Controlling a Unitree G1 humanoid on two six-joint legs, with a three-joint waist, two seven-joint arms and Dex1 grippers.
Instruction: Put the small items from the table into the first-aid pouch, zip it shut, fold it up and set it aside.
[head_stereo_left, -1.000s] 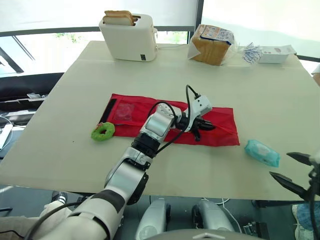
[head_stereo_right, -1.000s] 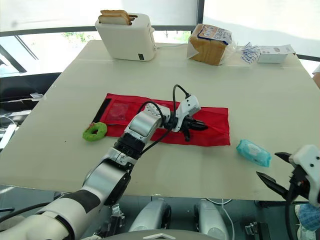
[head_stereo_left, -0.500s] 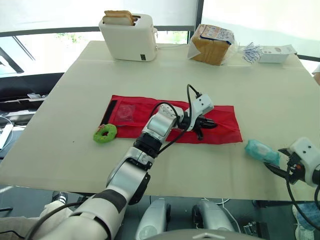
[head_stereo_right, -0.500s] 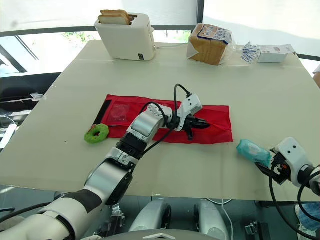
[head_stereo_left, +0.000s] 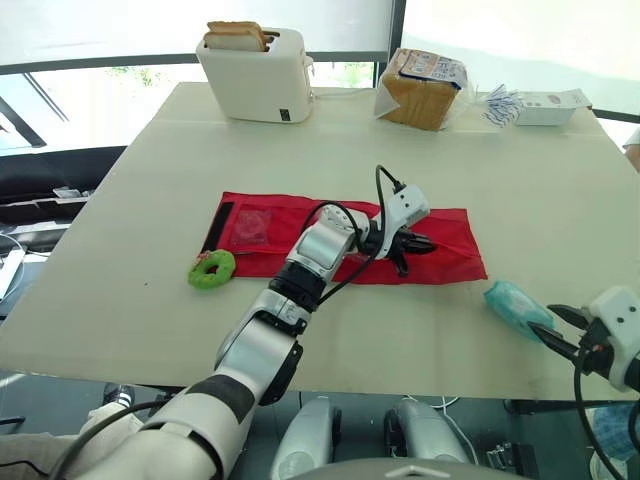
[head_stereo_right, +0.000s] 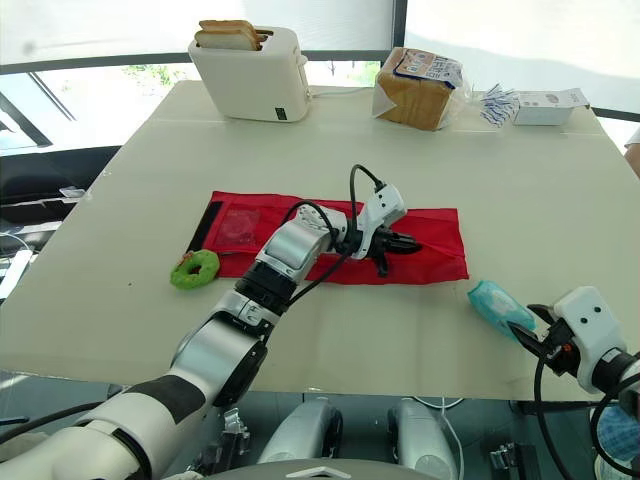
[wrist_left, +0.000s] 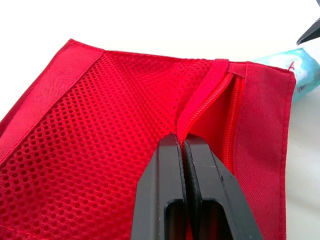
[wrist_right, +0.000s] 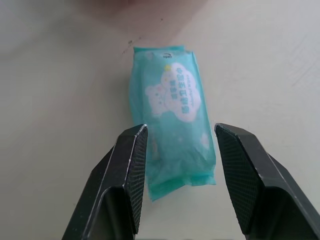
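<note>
Near desk edge, my right side: right gripper (wrist_right: 179, 132) half closed, fingers on either side of the end of a teal plastic packet of wipes (wrist_right: 172, 100). Packet lies flat on the beige desk (head_stereo_left: 120, 300), just off the right end of the pouch; I cannot tell whether my fingers touch it.

Mid desk: red mesh-fronted first-aid pouch (head_stereo_left: 455, 245) unfolded flat, long side across. Left gripper (wrist_left: 179, 140) clenched on the pouch at the zip edge of the mesh pocket, near its right end; zip gapes open beyond my fingertips. Fuzzy green ring (head_stereo_left: 211, 269) beside the pouch's left near corner.

Far edge: white toaster holding two bread slices (head_stereo_left: 258, 75), bagged loaf of bread (head_stereo_left: 420, 90), white box (head_stereo_left: 548, 107).
</note>
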